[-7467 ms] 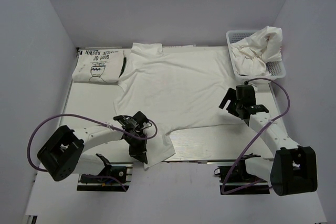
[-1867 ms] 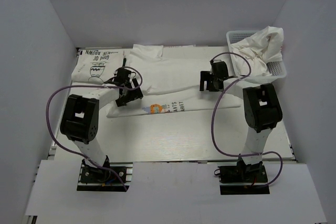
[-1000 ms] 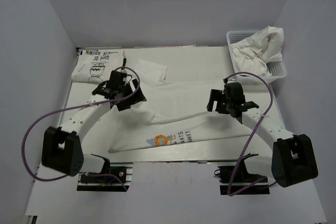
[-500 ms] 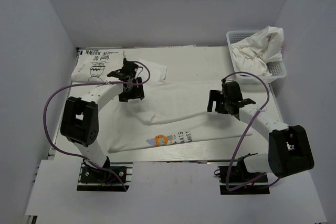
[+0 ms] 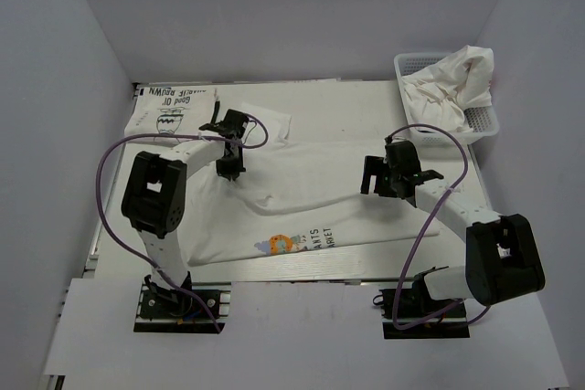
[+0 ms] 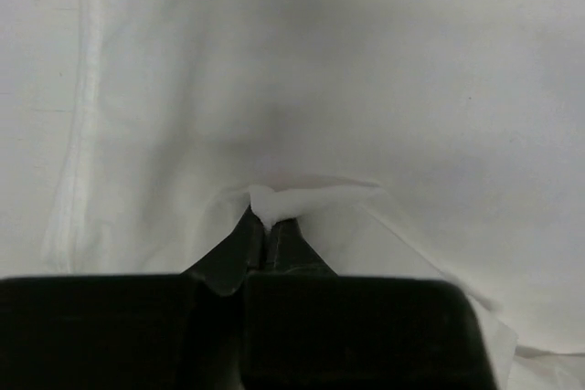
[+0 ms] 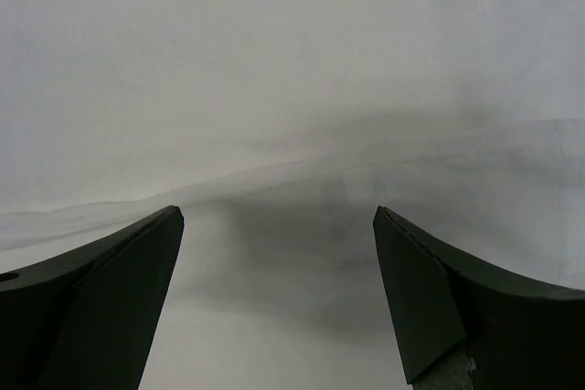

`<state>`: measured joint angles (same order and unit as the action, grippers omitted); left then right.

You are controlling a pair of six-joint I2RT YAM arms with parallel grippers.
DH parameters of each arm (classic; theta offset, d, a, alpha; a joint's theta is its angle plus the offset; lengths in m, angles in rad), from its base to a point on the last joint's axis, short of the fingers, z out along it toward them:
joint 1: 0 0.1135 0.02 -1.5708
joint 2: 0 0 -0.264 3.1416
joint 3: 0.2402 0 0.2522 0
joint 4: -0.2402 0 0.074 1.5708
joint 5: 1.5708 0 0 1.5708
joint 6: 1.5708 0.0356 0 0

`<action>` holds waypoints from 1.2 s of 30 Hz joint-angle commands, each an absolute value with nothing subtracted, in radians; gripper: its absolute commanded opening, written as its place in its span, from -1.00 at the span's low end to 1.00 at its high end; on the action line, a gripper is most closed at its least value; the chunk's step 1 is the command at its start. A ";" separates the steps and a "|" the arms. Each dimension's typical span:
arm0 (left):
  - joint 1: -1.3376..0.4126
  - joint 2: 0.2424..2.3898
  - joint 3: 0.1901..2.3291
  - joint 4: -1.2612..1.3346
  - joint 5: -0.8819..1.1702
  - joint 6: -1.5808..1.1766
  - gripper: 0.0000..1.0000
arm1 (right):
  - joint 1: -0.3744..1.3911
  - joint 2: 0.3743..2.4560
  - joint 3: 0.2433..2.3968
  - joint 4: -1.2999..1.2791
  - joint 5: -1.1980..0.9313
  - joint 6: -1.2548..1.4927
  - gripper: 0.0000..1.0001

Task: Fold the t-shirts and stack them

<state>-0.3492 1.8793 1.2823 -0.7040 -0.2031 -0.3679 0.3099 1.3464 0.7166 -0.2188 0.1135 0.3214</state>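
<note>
A white t-shirt [image 5: 320, 194] with a small colourful print [image 5: 280, 243] lies folded lengthwise across the table. My left gripper [image 5: 227, 169] is at its left part, shut on a pinch of its white cloth [image 6: 274, 200]. My right gripper [image 5: 379, 180] is open just above the shirt's right part [image 7: 274, 134] and holds nothing. A folded white t-shirt with black lettering [image 5: 170, 111] lies at the far left corner. More white t-shirts [image 5: 448, 84] are heaped in the basket.
The white mesh basket [image 5: 484, 121] stands at the far right corner. A sleeve [image 5: 265, 125] of the spread shirt lies near the folded one. White walls enclose the table on three sides. Purple cables loop from both arms.
The shirt was folded in half and drawn toward the near edge. In the last half second the left gripper moved a little right and nearer on the cloth; the right arm barely moved.
</note>
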 commanded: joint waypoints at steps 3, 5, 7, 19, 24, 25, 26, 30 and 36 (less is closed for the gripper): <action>-0.353 1.789 1.298 -0.670 -0.282 -0.416 -1.00 | 0.308 1.358 0.762 -0.210 0.127 0.318 0.81; -0.342 1.775 1.289 -0.660 -0.291 -0.425 -1.00 | 0.307 1.364 0.765 -0.213 0.123 0.314 0.81; -0.342 1.764 1.278 -0.660 -0.313 -0.466 -1.00 | 0.307 1.362 0.767 -0.218 0.127 0.314 0.81; -0.333 1.775 1.278 -0.811 -0.468 -0.719 -1.00 | 0.310 1.384 0.773 -0.232 0.164 0.327 0.81; -0.333 1.747 1.278 -0.835 -0.514 -0.802 -1.00 | 0.308 1.382 0.773 -0.235 0.179 0.341 0.81; -0.333 1.747 1.278 -0.819 -0.514 -0.802 -1.00 | 0.307 1.384 0.770 -0.235 0.181 0.338 0.81; -0.333 1.735 1.278 -0.805 -0.503 -0.802 -1.00 | 0.308 1.384 0.770 -0.232 0.179 0.344 0.81; -0.333 1.735 1.278 -0.723 -0.462 -0.726 -0.68 | 0.308 1.376 0.762 -0.209 0.169 0.333 0.81; -0.333 1.795 1.333 -0.701 -0.482 -0.690 -0.01 | 0.308 1.359 0.771 -0.196 0.160 0.327 0.81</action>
